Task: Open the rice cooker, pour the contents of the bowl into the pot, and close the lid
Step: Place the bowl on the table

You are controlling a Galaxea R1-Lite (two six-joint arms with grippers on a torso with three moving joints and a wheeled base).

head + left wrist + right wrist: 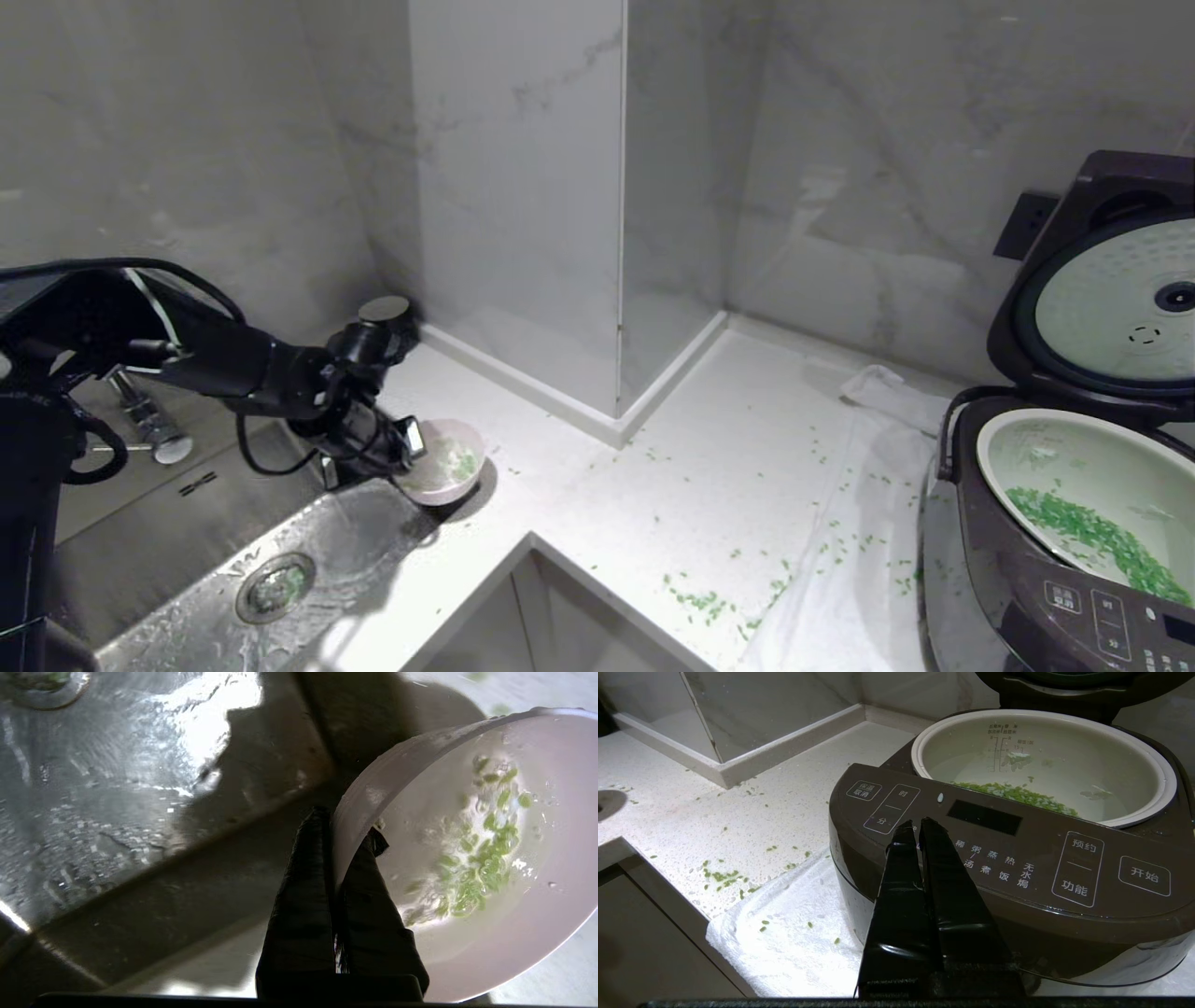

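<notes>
At the far left of the counter, beside the sink (280,560), the left gripper (343,830) is clenched on the rim of the bowl (446,464), one finger inside the wall and one outside. The bowl looks close to the counter at the sink's corner, though whether it touches I cannot tell. A few wet green grains (481,858) cling inside it.

The pour seems done, and setting the bowl down looks like the step in hand. It would go best lowered flat onto the counter, clear of the sink edge, and freed only once it sits steady, so it cannot tip into the basin.

The cooker (1055,560) stands at the right, well apart, its lid (1111,289) up and the pot (1041,765) holding a band of grains. The right gripper (920,828) hangs with fingers together near the cooker's front panel.

Count: one bowl, one cooker, one pot, one lid, one white cloth (840,579) under the cooker, and many loose grains spilled on counter and cloth.
</notes>
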